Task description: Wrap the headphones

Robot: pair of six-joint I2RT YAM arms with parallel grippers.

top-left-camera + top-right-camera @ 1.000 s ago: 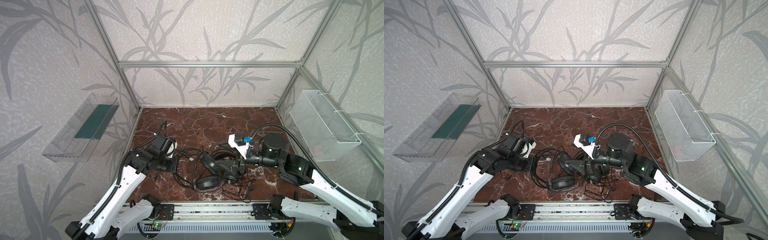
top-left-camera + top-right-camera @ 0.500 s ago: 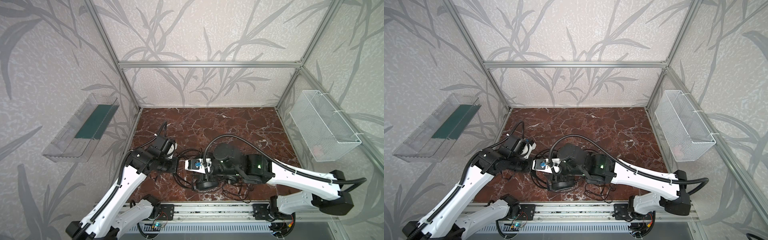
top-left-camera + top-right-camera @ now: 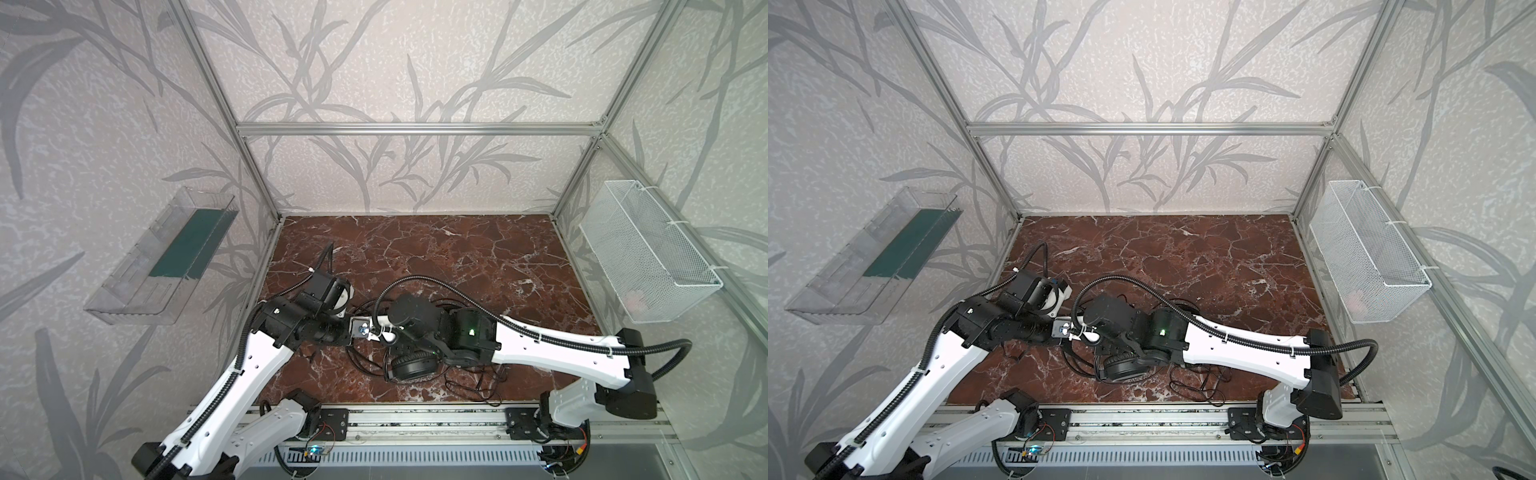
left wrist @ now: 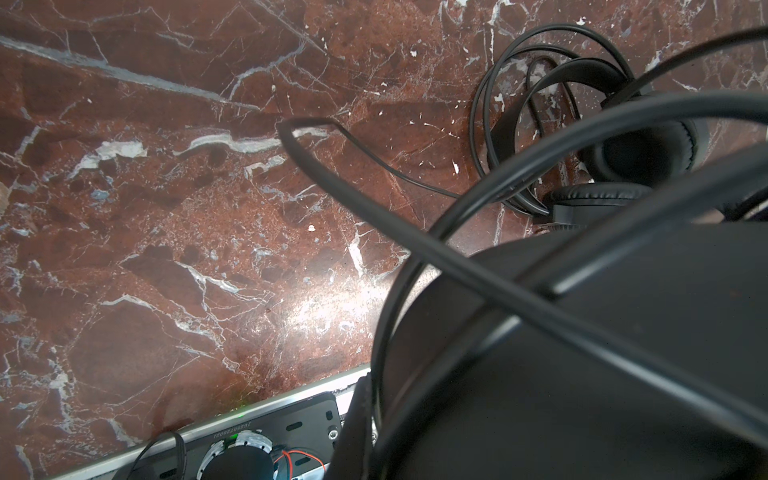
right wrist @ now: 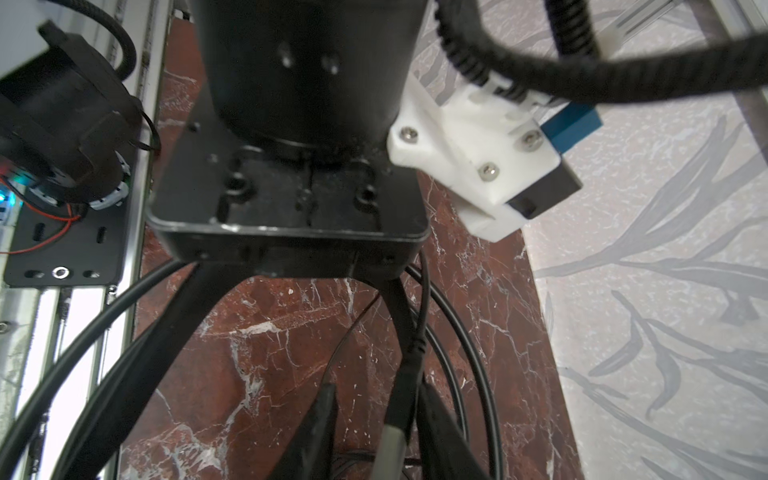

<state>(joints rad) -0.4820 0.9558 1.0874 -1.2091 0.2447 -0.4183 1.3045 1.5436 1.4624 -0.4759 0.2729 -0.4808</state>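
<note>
Because the right gripper has its fingers only narrowly spread about the plug end of the cable, close against one finger with a gap at the other, a lopsided pinch is the first risk: the plug could squirt out sideways.

The left gripper has its fingers pressed together. The pinch point is hidden behind its own body, so I cannot tell what they hold.

Second risk: the two wrists sit almost touching above the bench. A small swing could knock the right wrist camera against the left gripper.

Third risk: slack cable crosses close in front of the left wrist view in several loops. A pull on the plug might cinch a loop on an arm, or drag the headset across the marble.

Look of the headphones: black, with one round padded earcup lying on the bench near the front rail, about mid-width, partly under the right forearm. A thin headband arches beside the cups. The cable lies in loose, uneven coils around and in front of them. Judged not yet wrapped.
</note>
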